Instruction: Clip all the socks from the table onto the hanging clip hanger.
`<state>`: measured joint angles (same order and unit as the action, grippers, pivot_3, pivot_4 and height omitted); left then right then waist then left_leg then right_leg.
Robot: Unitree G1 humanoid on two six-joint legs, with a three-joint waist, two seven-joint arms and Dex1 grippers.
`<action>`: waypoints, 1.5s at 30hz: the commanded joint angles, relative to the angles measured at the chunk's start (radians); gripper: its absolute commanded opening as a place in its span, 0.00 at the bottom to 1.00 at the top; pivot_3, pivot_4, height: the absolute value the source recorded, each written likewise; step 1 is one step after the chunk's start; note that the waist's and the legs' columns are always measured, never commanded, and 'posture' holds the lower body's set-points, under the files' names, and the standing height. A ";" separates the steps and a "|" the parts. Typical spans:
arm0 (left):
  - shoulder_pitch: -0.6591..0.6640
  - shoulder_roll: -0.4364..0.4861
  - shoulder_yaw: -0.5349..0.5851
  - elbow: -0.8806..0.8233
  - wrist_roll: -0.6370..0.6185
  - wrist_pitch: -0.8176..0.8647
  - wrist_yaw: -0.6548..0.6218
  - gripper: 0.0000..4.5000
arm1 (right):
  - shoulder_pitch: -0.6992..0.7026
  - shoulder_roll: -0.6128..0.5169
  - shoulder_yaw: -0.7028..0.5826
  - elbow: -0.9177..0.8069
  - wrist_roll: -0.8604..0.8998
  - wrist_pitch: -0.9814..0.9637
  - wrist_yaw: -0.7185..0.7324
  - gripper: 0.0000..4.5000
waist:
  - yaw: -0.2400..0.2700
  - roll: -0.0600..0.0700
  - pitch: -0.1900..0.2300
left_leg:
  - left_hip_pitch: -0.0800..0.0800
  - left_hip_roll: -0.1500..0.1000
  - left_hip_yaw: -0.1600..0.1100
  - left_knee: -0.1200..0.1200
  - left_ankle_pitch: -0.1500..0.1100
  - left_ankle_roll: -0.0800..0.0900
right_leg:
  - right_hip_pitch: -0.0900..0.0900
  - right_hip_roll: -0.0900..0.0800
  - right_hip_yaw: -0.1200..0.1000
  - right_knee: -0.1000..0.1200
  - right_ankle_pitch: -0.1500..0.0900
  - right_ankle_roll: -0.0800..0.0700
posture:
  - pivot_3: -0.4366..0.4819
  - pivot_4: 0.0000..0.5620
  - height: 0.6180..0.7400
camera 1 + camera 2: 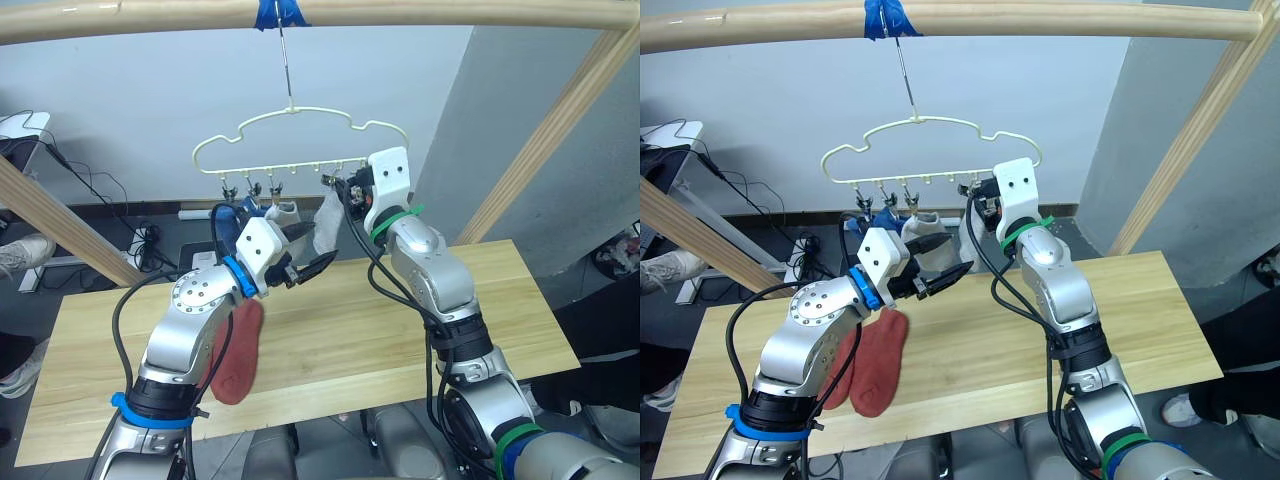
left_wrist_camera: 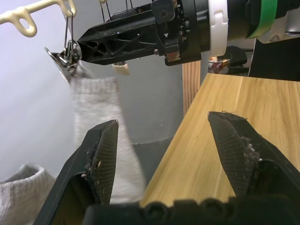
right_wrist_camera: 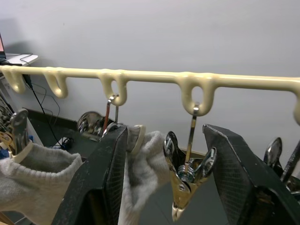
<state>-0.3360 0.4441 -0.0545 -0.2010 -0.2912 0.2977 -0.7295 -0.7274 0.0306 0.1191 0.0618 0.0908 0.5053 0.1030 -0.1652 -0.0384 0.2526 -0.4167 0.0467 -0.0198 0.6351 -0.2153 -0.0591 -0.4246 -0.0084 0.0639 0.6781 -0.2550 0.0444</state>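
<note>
Head views: the clip hanger [image 1: 300, 140] is hanging from the wooden pole [image 1: 320, 15], with blue and grey socks [image 1: 325, 222] already clipped on, while rust-red socks [image 1: 880, 362] are lying on the worktop [image 1: 500, 330], probably next. Left wrist view: the left gripper [image 2: 171, 154] is hovering empty, fingers apart, likely freed for another pick. Right wrist view: the right gripper [image 3: 164, 168] is raised with its fingers spread either side of an empty clip [image 3: 187, 176], seemingly to squeeze it.

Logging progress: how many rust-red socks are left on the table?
2: both red socks lie side by side on the table, near its front edge under the left arm, which partly covers the second. More could be hidden behind the arms.
</note>
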 commanded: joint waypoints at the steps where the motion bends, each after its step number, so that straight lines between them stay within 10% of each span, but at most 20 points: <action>1: -0.006 0.006 0.001 -0.045 0.000 -0.007 0.002 0.75 | -0.024 0.008 -0.006 -0.019 -0.010 -0.035 -0.004 0.59 | 0.000 0.000 0.000 | 0.000 0.000 0.000 0.000 0.000 0.000 | 0.000 0.000 0.000 0.000 0.000 0.000 | 0.28 0.36 1.00; 11: -0.004 0.006 0.002 -0.047 0.000 -0.007 0.004 0.75 | -0.029 0.009 -0.007 -0.008 -0.009 -0.047 -0.005 0.03 | 0.000 0.000 0.000 | 0.000 0.000 0.000 0.000 0.000 0.000 | 0.000 0.000 0.000 0.000 0.000 0.000 | 0.29 0.35 1.00; 24: 0.106 0.001 0.032 -0.083 0.037 0.009 0.113 0.75 | -0.028 0.006 -0.005 -0.010 -0.009 -0.050 0.002 0.03 | 0.000 0.000 0.000 | 0.000 0.000 0.000 0.000 0.000 0.000 | 0.000 0.000 0.000 0.000 0.000 0.000 | 0.29 0.35 1.00; 29: 0.244 -0.018 0.052 -0.081 0.110 0.052 0.251 1.00 | -0.026 0.002 -0.006 -0.017 -0.005 -0.044 0.010 0.03 | 0.000 0.000 0.000 | 0.000 0.000 0.000 0.000 0.000 0.000 | 0.000 0.000 0.000 0.001 0.000 0.000 | 0.29 0.36 1.00; 45: 0.259 -0.183 0.160 0.175 0.134 0.165 0.509 1.00 | -0.012 -0.011 0.002 -0.052 -0.001 0.003 0.033 0.03 | 0.011 0.000 0.000 | 0.000 0.000 -0.001 0.005 0.000 0.000 | 0.001 0.000 -0.001 0.002 0.000 0.000 | 0.27 0.41 1.00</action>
<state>-0.0825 0.2729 0.0843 0.0009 -0.1530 0.4718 -0.2449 -0.7329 0.0181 0.1197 0.0656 0.0925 0.5101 0.1300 -0.1542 -0.0383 0.2523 -0.4170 0.0470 -0.0203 0.6402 -0.2153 -0.0589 -0.4241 -0.0084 0.0635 0.6805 -0.2548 0.0442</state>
